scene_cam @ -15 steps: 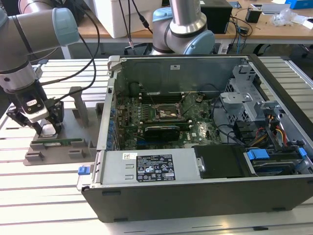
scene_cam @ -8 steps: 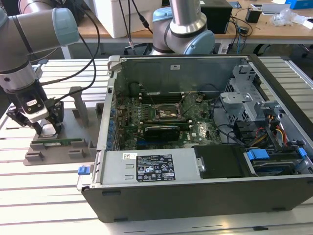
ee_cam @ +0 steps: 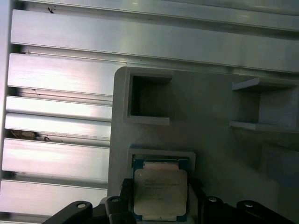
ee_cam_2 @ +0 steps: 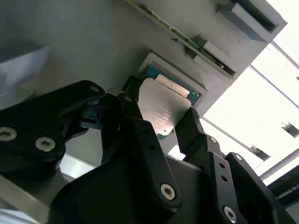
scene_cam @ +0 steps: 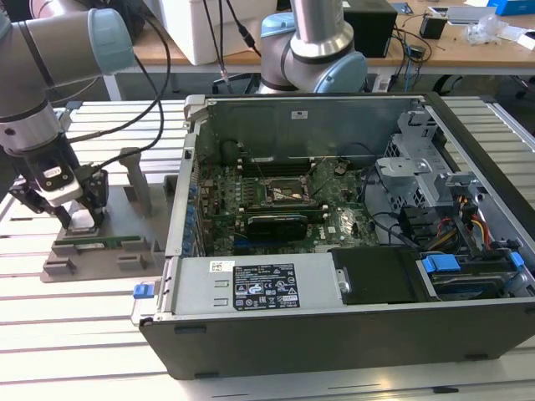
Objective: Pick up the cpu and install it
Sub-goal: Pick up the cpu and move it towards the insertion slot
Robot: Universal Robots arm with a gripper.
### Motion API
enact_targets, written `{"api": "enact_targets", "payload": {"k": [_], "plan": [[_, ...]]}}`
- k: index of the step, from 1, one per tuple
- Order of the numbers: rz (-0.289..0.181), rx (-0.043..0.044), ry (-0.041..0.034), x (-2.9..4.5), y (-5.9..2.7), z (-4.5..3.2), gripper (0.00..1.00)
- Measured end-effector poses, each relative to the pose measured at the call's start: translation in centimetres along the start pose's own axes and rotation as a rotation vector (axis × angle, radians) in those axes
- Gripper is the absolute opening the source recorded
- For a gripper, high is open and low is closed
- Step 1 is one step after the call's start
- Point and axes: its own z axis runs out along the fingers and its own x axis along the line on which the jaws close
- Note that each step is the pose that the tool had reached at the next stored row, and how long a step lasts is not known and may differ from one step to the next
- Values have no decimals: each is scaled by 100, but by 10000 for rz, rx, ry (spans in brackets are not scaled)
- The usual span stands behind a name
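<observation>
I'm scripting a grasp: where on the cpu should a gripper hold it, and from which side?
By two opposite thin edges, coming straight down from above. The cpu lies flat, metal top up, in a shallow recess of the grey fixture, so only its sides offer grip. The gripper now pinches it that way.

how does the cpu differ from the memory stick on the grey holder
The cpu is square with a silvery top; the memory stick is long, narrow and green. The fingers are closed on the cpu; the memory stick lies untouched. Both are on the grey holder.
</observation>
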Motion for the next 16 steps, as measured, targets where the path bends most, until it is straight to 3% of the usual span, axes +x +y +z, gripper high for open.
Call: {"api": "enact_targets", "payload": {"k": [7,8,11,16], "plan": [[-1,50,4,-6,-9,-332,55],[-2,73,7,-8,-11,-440,55],[-3,103,9,-11,-15,-627,55],[-3,144,13,-16,-16,-854,55]]}}
